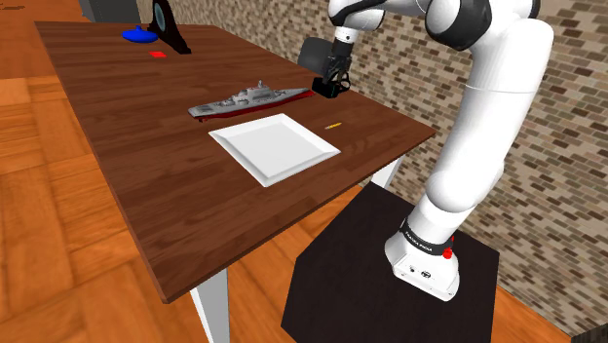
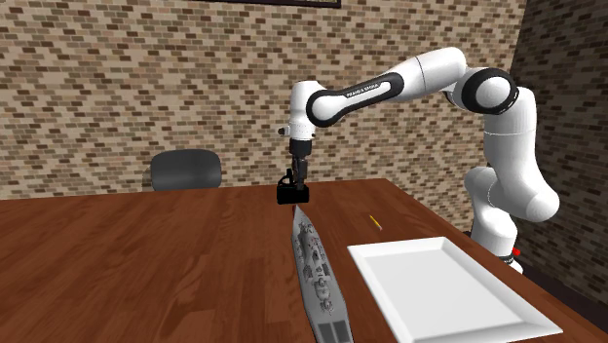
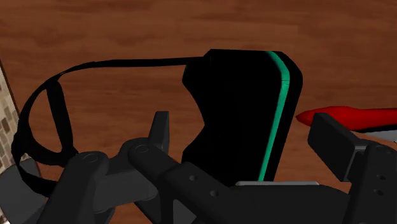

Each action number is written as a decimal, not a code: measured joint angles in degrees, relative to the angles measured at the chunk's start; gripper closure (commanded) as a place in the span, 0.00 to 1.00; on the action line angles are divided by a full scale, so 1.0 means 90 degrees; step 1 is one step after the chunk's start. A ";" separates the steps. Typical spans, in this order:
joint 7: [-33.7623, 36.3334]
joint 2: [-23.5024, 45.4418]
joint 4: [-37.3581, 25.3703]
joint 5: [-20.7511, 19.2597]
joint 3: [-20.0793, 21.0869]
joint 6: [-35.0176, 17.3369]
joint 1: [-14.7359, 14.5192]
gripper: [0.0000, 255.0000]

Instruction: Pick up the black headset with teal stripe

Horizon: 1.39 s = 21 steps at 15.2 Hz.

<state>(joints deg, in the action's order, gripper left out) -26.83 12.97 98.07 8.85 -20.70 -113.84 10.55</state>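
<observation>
My pincer stands apart astride the black headset, which lies on the table beside the ship model, so I should centre on its body, sink lower, then squeeze.

One white arm: elbow raised, forearm reaching outward, wrist turned straight down. Black gripper: fingers standing apart.
</observation>
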 measured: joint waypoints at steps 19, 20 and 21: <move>0.0017 -0.0053 -0.0127 -0.0027 -0.0010 0.0173 0.0002 1.00; 0.0024 -0.0046 -0.0226 -0.0029 -0.0012 0.0265 0.0007 1.00; 0.0034 -0.0057 -0.0293 -0.0037 -0.0015 0.0342 0.0008 1.00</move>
<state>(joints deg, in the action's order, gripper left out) -26.53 12.46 95.43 8.52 -20.83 -110.77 10.62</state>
